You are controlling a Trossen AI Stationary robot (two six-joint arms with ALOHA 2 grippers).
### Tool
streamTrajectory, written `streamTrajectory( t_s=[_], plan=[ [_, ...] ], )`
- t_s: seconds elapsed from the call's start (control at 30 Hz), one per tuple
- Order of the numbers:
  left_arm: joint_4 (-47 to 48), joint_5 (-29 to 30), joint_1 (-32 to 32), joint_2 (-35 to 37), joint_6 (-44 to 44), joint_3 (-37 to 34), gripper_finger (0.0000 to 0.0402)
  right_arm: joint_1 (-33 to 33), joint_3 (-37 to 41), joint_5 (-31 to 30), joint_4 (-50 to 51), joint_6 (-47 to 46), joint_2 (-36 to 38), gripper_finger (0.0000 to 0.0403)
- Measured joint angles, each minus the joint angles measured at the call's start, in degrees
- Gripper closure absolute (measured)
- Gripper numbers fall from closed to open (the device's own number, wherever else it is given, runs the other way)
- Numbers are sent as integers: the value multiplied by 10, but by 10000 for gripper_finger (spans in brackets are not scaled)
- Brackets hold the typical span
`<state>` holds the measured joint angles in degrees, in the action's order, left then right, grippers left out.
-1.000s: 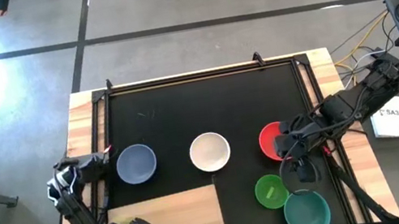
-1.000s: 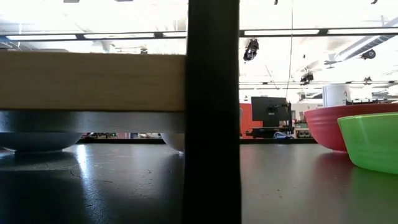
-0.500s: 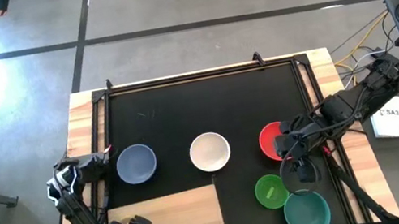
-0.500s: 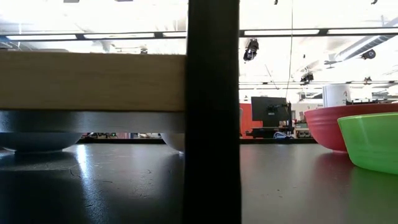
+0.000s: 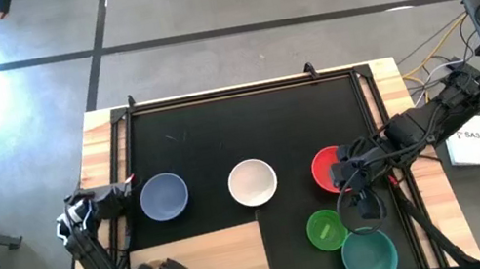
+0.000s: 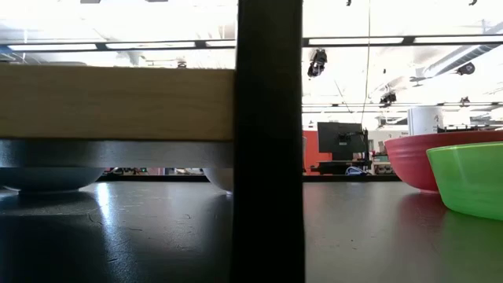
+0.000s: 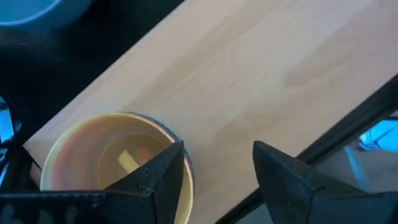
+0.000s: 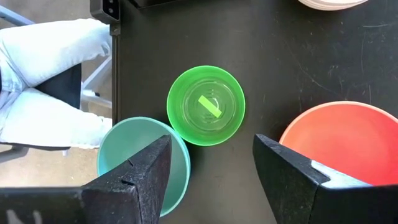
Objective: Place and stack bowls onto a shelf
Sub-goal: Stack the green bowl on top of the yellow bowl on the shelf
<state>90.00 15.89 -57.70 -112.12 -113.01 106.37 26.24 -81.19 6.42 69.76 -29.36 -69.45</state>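
left gripper (image 7: pixel 214 171): over the near-left corner of the shelf, right by a stack of small bowls; fingers spread apart, nothing between them; one finger (image 7: pixel 155 171) overlaps the stack's rim in the wrist view, can't tell if it actually touches
stack of small bowls (image 7: pixel 93 155): sits on the wood at the shelf's left end; yellow-green one on top, with blue and magenta rims peeking out under it; in the high view the arm pretty much covers it
shelf (image 5: pixel 227 255): light wood board, lying flat at the near-left part of the black mat (image 5: pixel 248 123); rest of the board is bare wood
right gripper (image 5: pixel 364 207): hovering on the right side, just above the green bowl and next to the red one; fingers wide apart, holding nothing
green bowl (image 8: pixel 206 106): small, upright on the mat, touching the teal bowl (image 8: pixel 140 158) as far as the wrist view shows
red bowl (image 8: pixel 339 140): on the mat, just beside the green one but apart from it
slate-blue bowl (image 5: pixel 164 196): on the mat, left end of a row
white bowl (image 5: pixel 252 182): middle of that row, well apart from the slate-blue and the red one
person: light jeans leg (image 8: pixel 46 81) shows past the table edge in the right wrist view
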Motion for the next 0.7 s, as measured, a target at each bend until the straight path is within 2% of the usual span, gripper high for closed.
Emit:
streamTrajectory(
  t_s=[0.17,0.3,0.5,0.7],
  plan=[
    [0,10,12,0,1,-8,230,0,0,1,-1,-10,0,188],
    [-1,45,25,0,31,8,234,6,13,2,-56,-59,-4,188],
    [0,133,41,0,94,57,235,30,33,15,-95,-67,-46,188],
    [0,214,43,0,149,108,235,55,41,11,-123,-99,-119,188]
  ],
)
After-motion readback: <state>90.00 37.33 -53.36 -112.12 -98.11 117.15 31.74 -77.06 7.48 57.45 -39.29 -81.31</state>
